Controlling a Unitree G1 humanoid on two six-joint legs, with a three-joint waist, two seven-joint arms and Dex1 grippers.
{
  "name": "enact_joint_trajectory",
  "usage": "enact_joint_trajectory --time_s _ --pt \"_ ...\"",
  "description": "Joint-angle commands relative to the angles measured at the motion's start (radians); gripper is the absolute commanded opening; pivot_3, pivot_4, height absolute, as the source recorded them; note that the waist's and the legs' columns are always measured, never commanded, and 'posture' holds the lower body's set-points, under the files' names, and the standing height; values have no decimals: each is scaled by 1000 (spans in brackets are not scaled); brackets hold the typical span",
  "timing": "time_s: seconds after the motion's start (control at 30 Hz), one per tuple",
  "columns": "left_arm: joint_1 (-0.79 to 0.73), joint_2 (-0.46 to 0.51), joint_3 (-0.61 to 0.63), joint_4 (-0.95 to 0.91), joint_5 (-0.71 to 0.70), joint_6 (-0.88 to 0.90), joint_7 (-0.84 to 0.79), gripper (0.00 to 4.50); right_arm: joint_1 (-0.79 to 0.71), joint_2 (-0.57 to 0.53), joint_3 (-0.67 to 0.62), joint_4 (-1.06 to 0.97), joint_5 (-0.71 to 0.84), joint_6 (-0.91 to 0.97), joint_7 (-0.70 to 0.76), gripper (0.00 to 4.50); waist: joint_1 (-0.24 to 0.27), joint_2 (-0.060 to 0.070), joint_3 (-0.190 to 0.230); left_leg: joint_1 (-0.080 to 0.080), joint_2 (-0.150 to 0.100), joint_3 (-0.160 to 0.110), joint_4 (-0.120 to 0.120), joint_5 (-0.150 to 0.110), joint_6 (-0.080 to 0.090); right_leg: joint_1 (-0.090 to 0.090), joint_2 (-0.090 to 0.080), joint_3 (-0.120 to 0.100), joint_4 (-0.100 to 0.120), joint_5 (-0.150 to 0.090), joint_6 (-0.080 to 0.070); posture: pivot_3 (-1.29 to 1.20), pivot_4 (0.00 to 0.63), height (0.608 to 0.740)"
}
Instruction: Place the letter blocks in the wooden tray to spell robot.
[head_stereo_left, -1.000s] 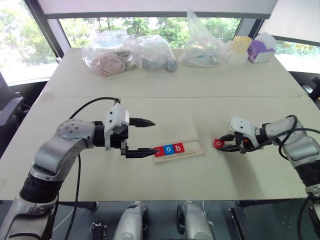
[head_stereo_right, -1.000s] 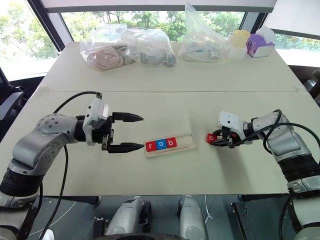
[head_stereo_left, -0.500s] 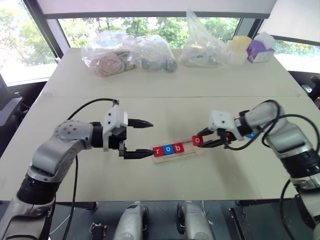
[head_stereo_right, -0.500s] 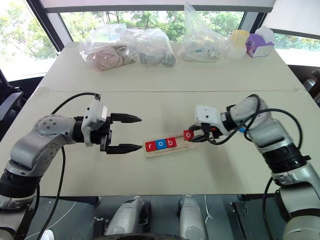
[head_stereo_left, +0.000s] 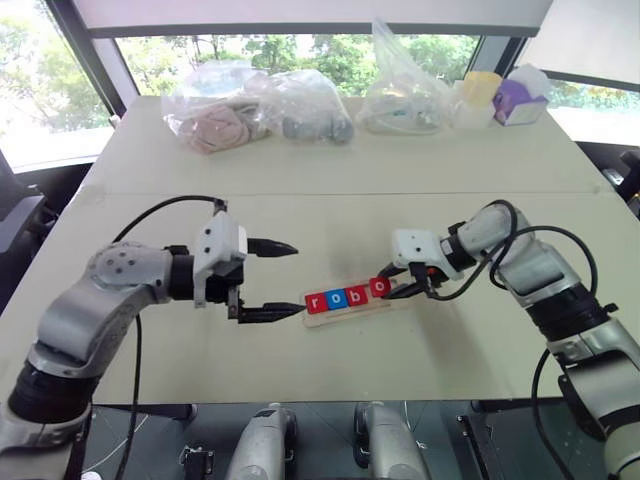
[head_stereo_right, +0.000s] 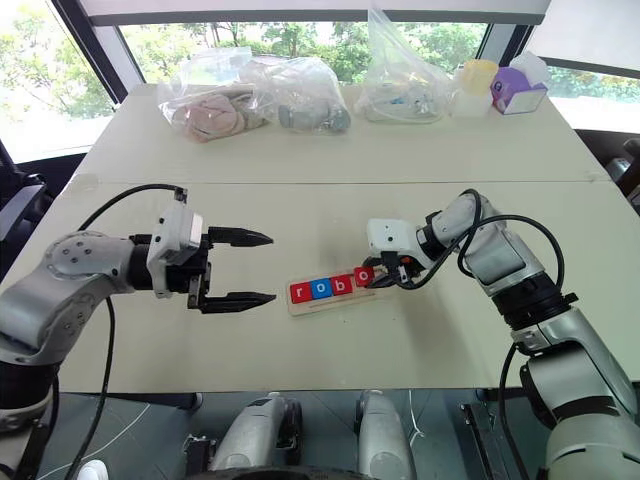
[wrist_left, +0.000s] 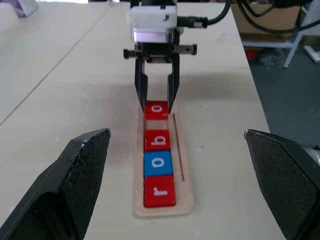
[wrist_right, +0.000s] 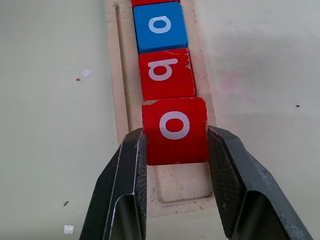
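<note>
Letters r, o, b sit in the wooden tray (head_stereo_left: 352, 301) on the worktop (head_stereo_left: 330, 160), seen from the head, with the right pincer (head_stereo_left: 392, 289) clamped on a red "o" block (head_stereo_left: 379, 287) at the tray's fourth slot. The left pincer (head_stereo_left: 284, 281) hangs wide and empty just beside the tray's "r" end.

From the left wrist, red "r" (wrist_left: 159, 191), blue "o" (wrist_left: 157, 162) and red "b" (wrist_left: 157, 140) fill the groove in order.

From the right wrist, the held block touches the "b", the last slot beyond it bare. Fourth letter is being seated, I judge; next comes lowering it flat, releasing, then fetching the "t".
</note>
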Motion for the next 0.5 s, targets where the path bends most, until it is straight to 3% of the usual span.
enact_joint_trajectory --time_s 0.03,0.5 --pt "23 59 7 -20 50 -46 -39 4500 -23 12 -7 2 -5 -21 7 1126 -1 0 0 0 0 0 0 0 0 0 0 0 0 0 0 0 150 740" --pt "28 58 41 -28 20 -32 -26 4500 -27 37 1 60 -52 -84 -3 1126 0 0 0 0 0 0 0 0 0 0 0 0 0 0 0 0 150 740"
